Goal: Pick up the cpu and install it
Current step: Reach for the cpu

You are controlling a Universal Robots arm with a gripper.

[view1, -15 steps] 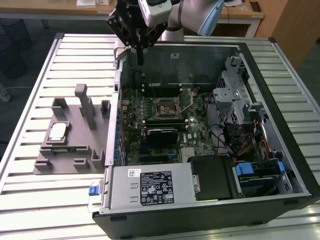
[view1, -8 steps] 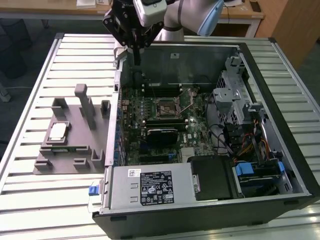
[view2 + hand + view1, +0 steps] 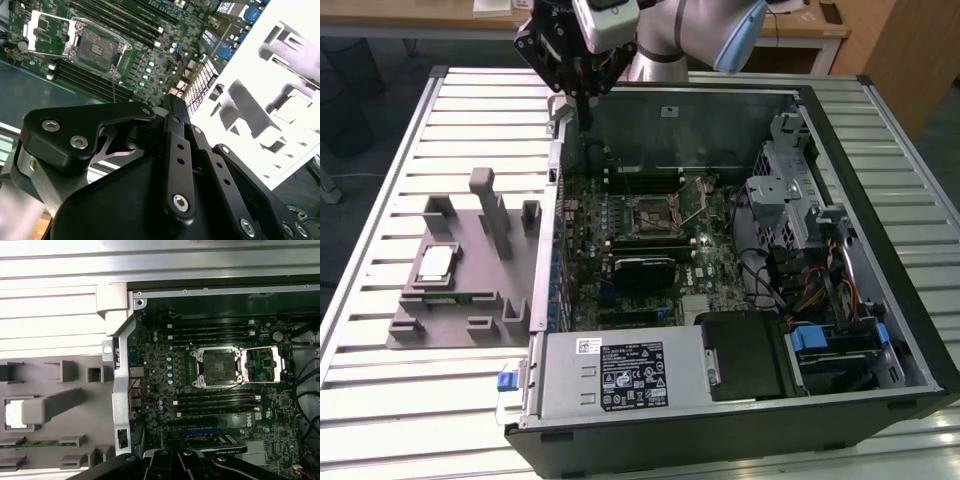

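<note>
The cpu (image 3: pixel 435 262) lies flat in a recess of the grey slotted tray (image 3: pixel 460 325), on the exterior view's left beside the computer case; in the first wrist view the cpu (image 3: pixel 14 414) is partly hidden behind a tray post. The socket (image 3: pixel 654 215) on the motherboard stands open and empty, its metal frame (image 3: pixel 263 362) flipped aside of the socket (image 3: pixel 218 367). My gripper (image 3: pixel 586 115) hangs high over the case's far left corner, shut with nothing in it, well away from both cpu and socket. Its black linkage (image 3: pixel 170 165) blocks the near part of the second wrist view.
The open computer case (image 3: pixel 880 200) holds the motherboard, memory slots (image 3: pixel 215 400), a drive cage (image 3: pixel 785 195), cables and a power supply (image 3: pixel 620 370). Tall posts (image 3: pixel 488 210) rise from the tray. All of it rests on a slatted metal table (image 3: pixel 380 400).
</note>
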